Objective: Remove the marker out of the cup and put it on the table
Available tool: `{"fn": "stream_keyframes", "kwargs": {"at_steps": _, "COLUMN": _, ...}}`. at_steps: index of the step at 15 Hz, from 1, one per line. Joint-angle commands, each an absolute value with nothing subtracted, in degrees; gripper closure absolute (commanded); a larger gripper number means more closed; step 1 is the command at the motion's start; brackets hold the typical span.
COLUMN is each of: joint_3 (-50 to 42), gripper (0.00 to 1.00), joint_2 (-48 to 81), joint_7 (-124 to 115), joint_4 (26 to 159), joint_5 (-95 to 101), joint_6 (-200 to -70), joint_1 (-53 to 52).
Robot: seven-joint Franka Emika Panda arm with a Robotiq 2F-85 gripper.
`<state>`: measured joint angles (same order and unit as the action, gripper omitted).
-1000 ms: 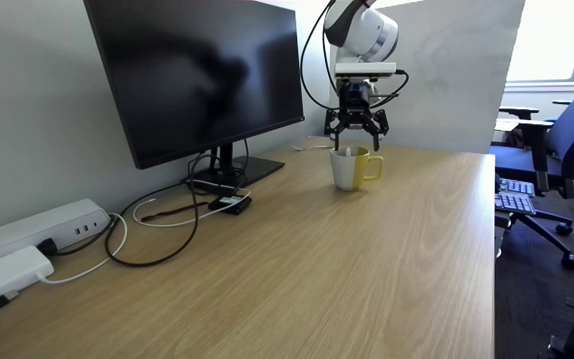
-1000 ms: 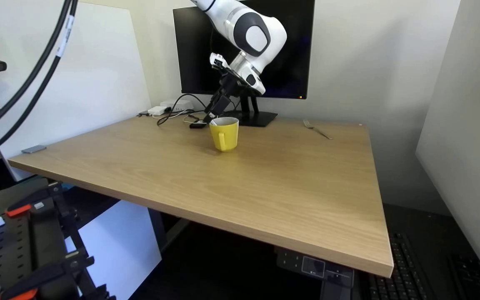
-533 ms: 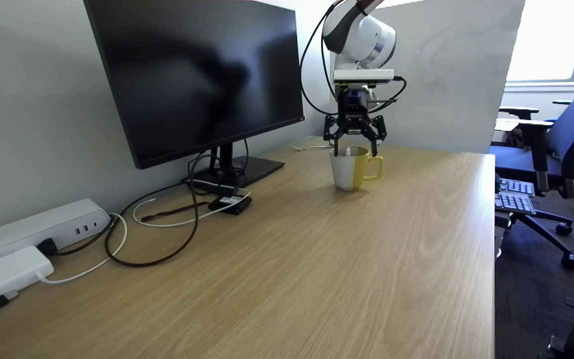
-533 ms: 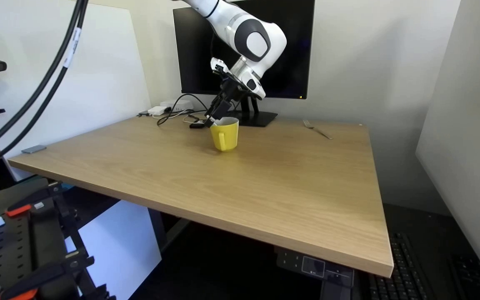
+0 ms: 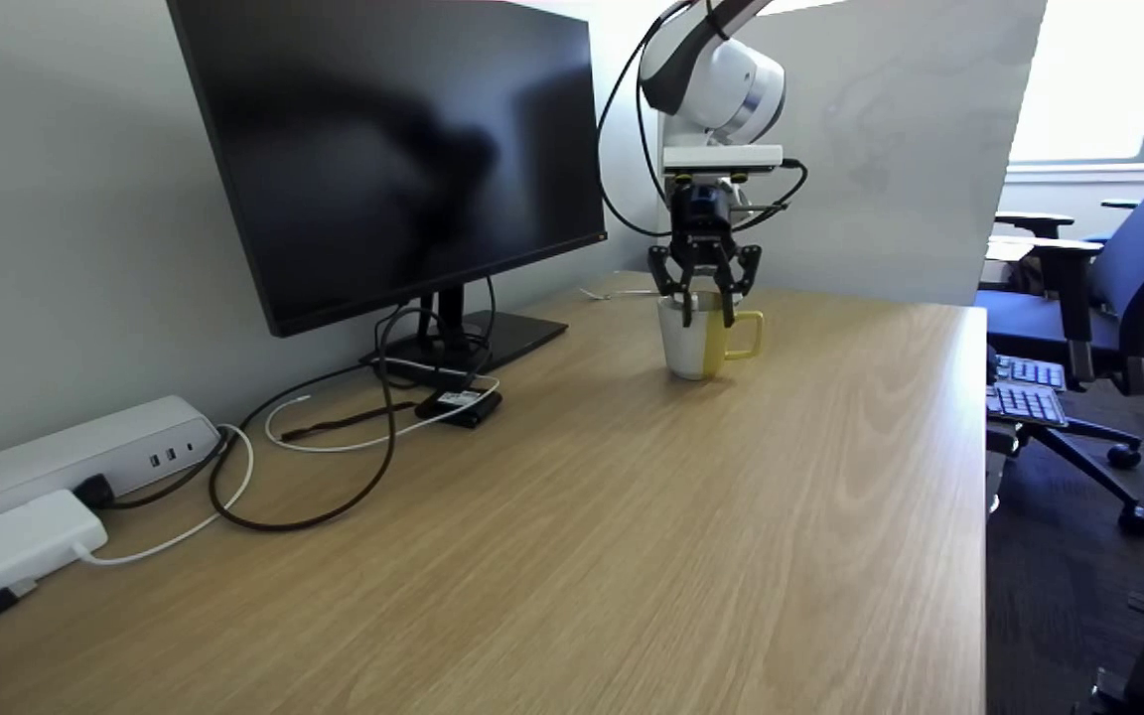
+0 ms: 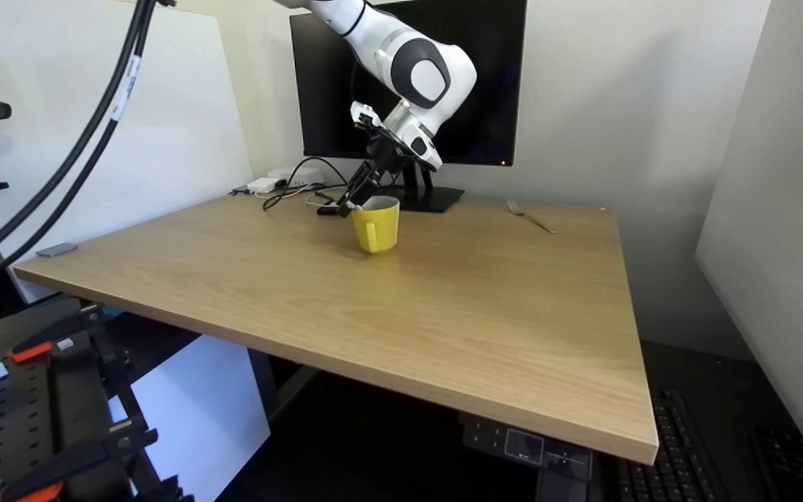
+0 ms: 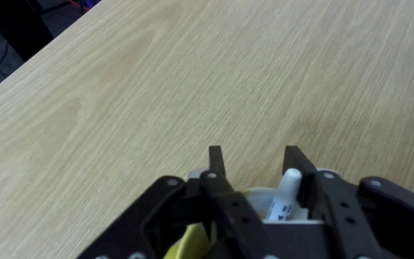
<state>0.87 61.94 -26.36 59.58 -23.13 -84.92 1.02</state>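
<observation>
The cup stands upright on the wooden table, its yellow side and handle showing in both exterior views. Out of the cup leans the white marker; its lower part is hidden inside. My gripper is at the cup's rim, jaws partly closed with a clear gap between them. The marker's top lies between the fingers, close against the right-hand finger in the wrist view; whether they touch I cannot tell. In an exterior view the gripper overlaps the cup's upper part.
A large black monitor on its stand rises behind the cup. Cables, a black adapter and a white power box lie along the wall. A fork lies towards the back of the table.
My gripper has come down to the cup's rim, and its fingers have drawn closer together around the marker's top. The cup stays where it was.
</observation>
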Motion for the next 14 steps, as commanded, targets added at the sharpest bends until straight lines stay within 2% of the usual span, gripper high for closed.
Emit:
{"fn": "stream_keyframes", "kwargs": {"at_steps": 1, "joint_3": 1.2, "gripper": 0.83, "joint_2": 63.3, "joint_7": -25.7, "joint_4": 56.9, "joint_5": -22.0, "joint_6": -82.4, "joint_1": 1.1}}
{"fn": "stream_keyframes", "kwargs": {"at_steps": 3, "joint_3": 1.3, "gripper": 0.96, "joint_2": 63.3, "joint_7": -25.5, "joint_4": 56.9, "joint_5": -21.9, "joint_6": -82.2, "joint_1": 1.0}}
{"fn": "stream_keyframes", "kwargs": {"at_steps": 4, "joint_3": 1.3, "gripper": 0.99, "joint_2": 63.3, "joint_7": -25.5, "joint_4": 56.9, "joint_5": -21.8, "joint_6": -82.1, "joint_1": 1.0}}
{"fn": "stream_keyframes", "kwargs": {"at_steps": 14, "joint_3": 1.4, "gripper": 0.97, "joint_2": 60.0, "joint_7": -25.6, "joint_4": 55.8, "joint_5": -21.8, "joint_6": -79.8, "joint_1": 1.3}}
